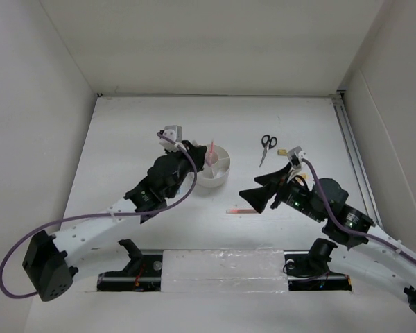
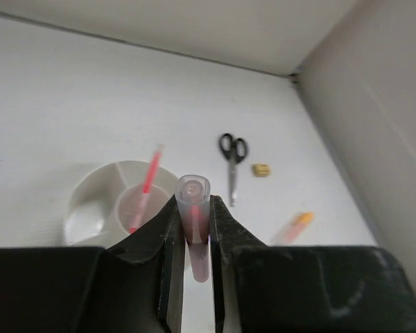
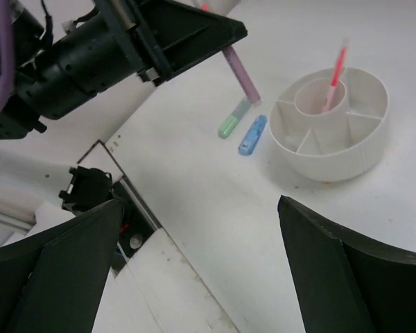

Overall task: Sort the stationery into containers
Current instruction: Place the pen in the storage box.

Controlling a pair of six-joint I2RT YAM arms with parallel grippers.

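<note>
The white round organizer [image 1: 222, 177] stands mid-table with one pink pen [image 1: 212, 150] upright in its centre cup. Just left of it, my left gripper [image 1: 192, 150] is shut on a second pink pen [image 2: 193, 208], which hangs tip-down above the table beside the organizer [image 2: 90, 201]. A green marker [image 3: 234, 119] and a blue marker [image 3: 252, 134] lie under that pen [image 3: 241, 73]. Black-handled scissors [image 1: 267, 146] and a tan eraser [image 1: 282, 150] lie to the right. An orange-pink marker [image 1: 241, 210] lies in front. My right gripper [image 1: 253, 196] hovers above it, open and empty.
White walls close in the table on three sides. A metal rail [image 1: 353, 159] runs along the right edge. A slot and clear strip [image 3: 125, 229] mark the near edge between the arm bases.
</note>
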